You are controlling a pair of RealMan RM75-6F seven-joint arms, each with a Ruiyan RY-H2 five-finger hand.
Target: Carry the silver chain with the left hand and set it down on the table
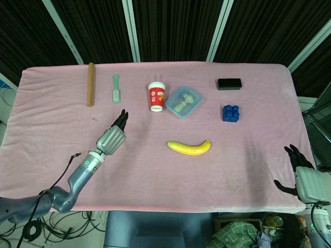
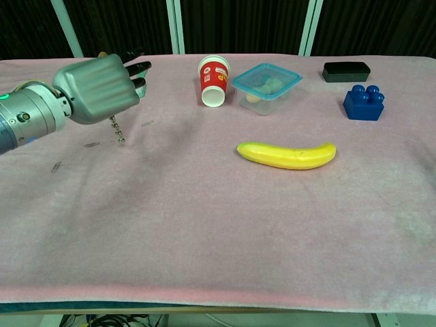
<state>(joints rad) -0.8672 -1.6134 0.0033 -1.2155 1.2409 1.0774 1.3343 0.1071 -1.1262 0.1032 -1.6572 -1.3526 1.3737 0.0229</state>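
Below left hand [image 2: 95,88]: silver chain [image 2: 117,130] dangling (apparently held); cup writing unreadable.

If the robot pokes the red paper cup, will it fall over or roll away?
The red paper cup lies on its side on the pink tablecloth, so it may roll but can't fall over. It looks thin and light, so a small poke likely moves it. Its round tapered side would probably roll in a curve.
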